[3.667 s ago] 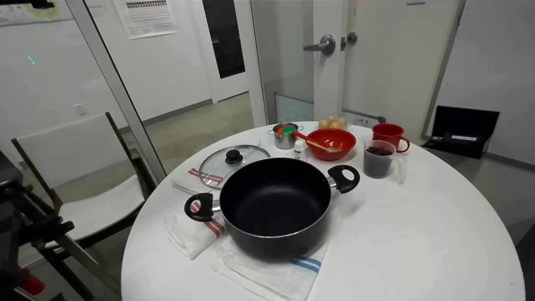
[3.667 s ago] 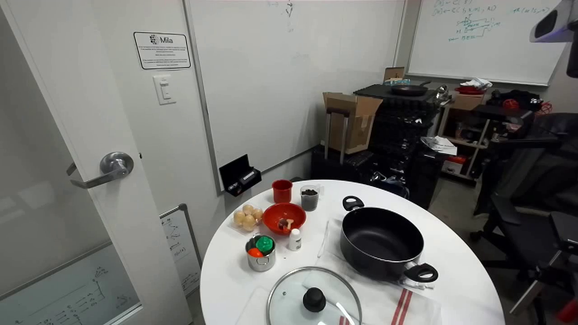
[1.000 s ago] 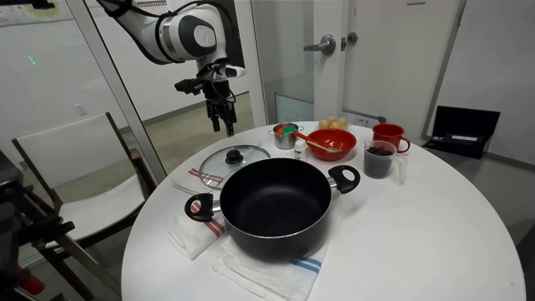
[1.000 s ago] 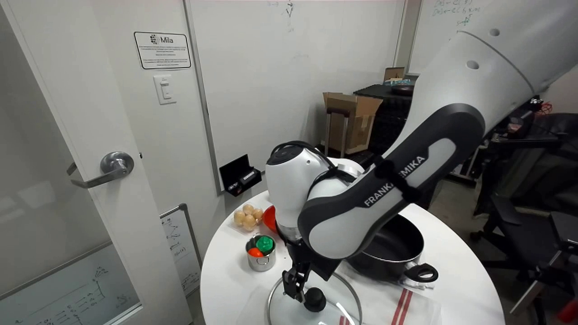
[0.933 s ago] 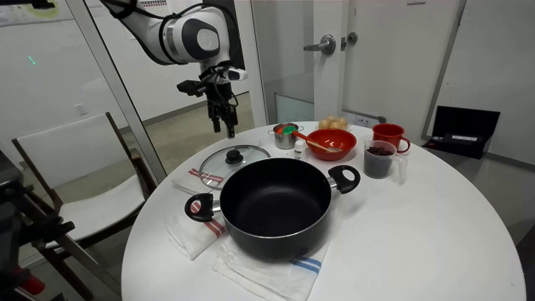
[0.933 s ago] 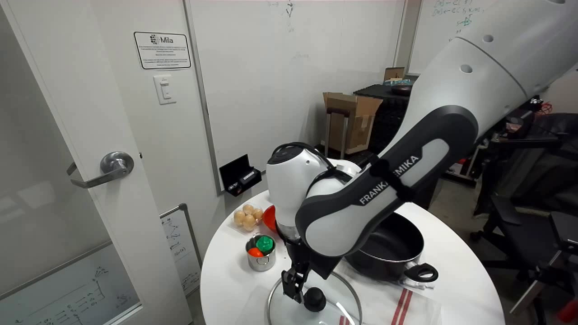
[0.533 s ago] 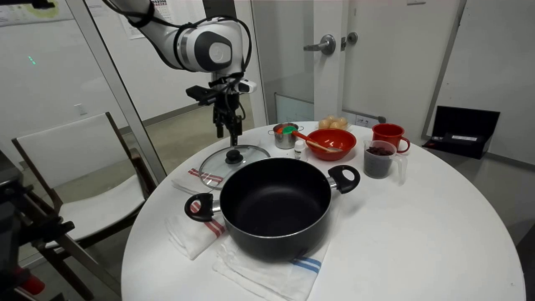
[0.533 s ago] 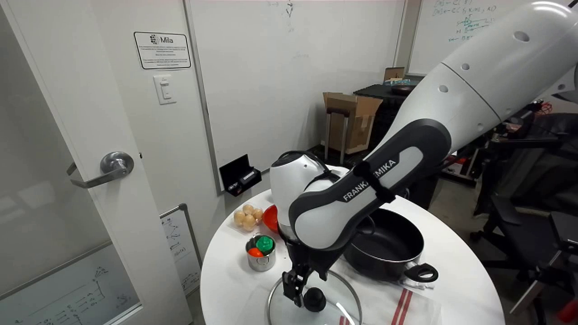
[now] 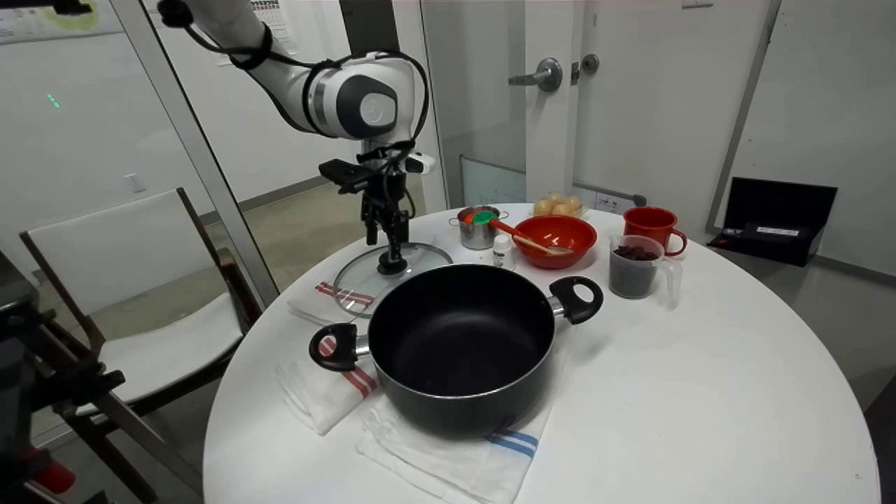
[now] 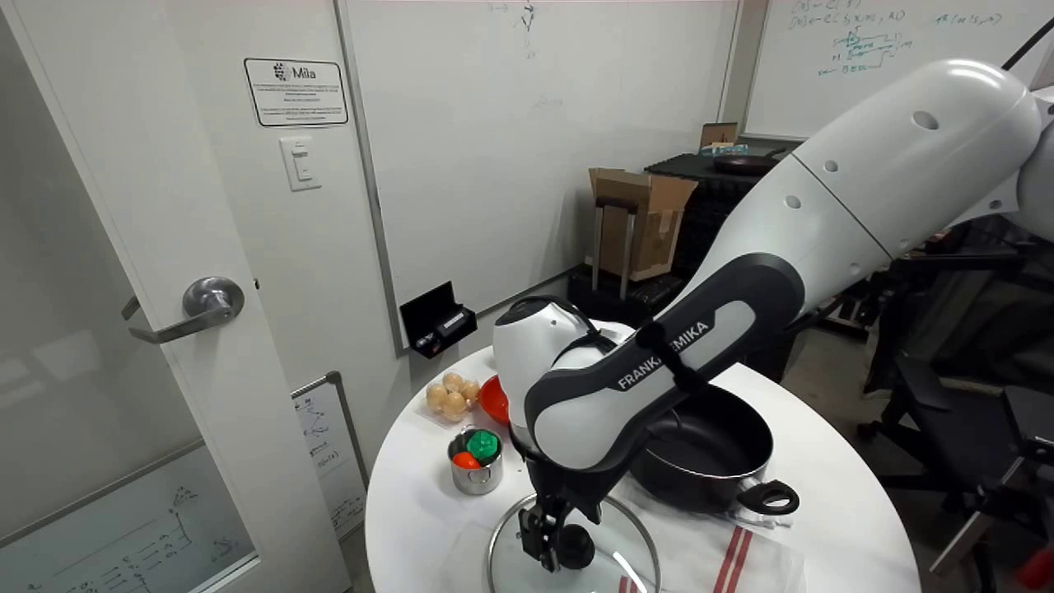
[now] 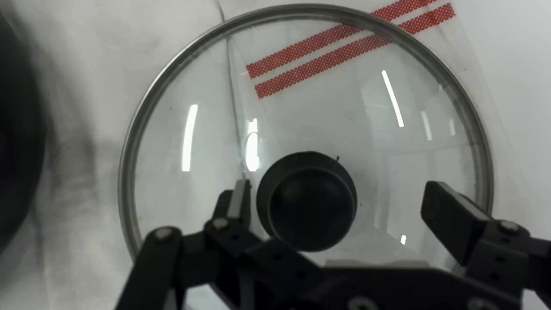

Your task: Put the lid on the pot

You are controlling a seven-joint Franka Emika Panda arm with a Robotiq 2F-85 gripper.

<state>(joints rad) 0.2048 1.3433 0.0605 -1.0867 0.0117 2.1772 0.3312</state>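
The lid (image 9: 364, 276) is a clear glass disc with a metal rim and a dark knob (image 11: 312, 202). It lies on the table partly over a towel, beside the pot, and also shows in an exterior view (image 10: 613, 535). The wide black pot (image 9: 462, 336) stands uncovered on a towel; in an exterior view the arm partly hides it (image 10: 712, 445), and its dark side shows in the wrist view (image 11: 17, 129). My gripper (image 11: 338, 198) is open and points down at the lid. The knob appears between the fingers, closer to the left finger in the wrist view, not gripped.
A small metal pot (image 9: 478, 231), a white bottle (image 9: 502, 250), a red bowl (image 9: 553, 241), a red mug (image 9: 651, 227) and a measuring cup (image 9: 633, 269) stand behind the pot. Striped towels (image 9: 322, 392) lie under and beside it. Its handle (image 9: 336, 348) sticks out near the lid.
The arm, out of the exterior views at first apart from a part at one edge, has come in over the lid and lowered to its knob. The fingers stay open. Lid and pot have not moved.
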